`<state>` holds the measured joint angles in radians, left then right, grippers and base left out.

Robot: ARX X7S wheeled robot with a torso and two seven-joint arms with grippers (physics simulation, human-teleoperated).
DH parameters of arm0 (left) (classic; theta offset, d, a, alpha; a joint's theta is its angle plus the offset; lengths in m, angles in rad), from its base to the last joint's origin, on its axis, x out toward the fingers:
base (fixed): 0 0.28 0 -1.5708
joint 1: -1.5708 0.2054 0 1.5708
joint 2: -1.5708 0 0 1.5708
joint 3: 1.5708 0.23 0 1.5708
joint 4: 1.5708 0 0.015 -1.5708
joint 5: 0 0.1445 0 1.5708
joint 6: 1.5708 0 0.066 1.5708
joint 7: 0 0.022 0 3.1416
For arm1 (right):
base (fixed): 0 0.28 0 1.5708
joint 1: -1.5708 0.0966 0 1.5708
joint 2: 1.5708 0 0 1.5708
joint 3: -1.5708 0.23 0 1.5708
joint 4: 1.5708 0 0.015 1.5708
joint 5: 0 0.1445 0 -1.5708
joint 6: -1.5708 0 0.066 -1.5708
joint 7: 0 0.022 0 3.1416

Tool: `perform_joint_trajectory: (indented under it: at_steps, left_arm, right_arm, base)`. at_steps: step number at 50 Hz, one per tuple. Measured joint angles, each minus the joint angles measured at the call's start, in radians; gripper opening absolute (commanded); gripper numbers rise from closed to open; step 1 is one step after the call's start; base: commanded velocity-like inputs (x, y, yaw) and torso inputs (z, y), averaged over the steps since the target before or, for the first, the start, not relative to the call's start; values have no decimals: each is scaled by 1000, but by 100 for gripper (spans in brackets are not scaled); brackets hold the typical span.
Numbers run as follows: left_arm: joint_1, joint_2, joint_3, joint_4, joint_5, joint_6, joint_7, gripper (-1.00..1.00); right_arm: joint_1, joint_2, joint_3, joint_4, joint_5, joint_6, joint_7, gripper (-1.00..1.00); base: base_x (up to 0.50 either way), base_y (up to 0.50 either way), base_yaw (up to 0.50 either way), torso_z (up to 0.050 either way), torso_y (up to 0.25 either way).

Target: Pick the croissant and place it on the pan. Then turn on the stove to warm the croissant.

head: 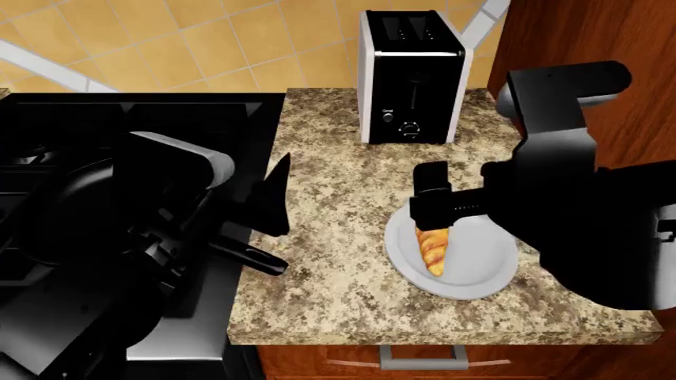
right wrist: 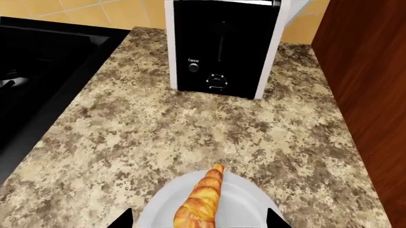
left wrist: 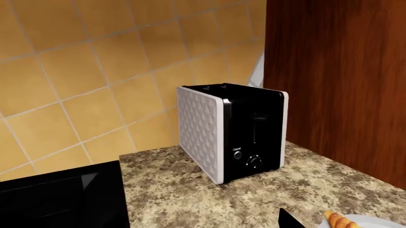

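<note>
The croissant lies on a pale round plate on the counter, right of the stove. My right gripper hovers well above it, open, with a dark fingertip on each side of the pastry and no contact. My left gripper is open and empty over the counter's left edge beside the stove. One tip of the croissant shows in the left wrist view. A rounded black rim on the stove, probably the pan, is mostly hidden behind my left arm.
A black-and-white toaster stands at the back of the granite counter. A brown wooden cabinet wall bounds the right side. Tan tiles cover the back wall. No stove knobs are in view.
</note>
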<state>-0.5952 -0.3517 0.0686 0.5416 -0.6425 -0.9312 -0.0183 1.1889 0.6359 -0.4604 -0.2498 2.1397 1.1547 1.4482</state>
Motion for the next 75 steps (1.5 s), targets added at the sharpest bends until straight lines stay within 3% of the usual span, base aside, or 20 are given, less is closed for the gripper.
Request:
perform_joint_trajectory:
  at_steps: [75]
  left_arm:
    - [-21,-33,34,-16,1,83,31,100]
  right_arm:
    - [-58,-42,-86,253,-280,7,-376,100]
  base:
    - [0,0,0,0,0]
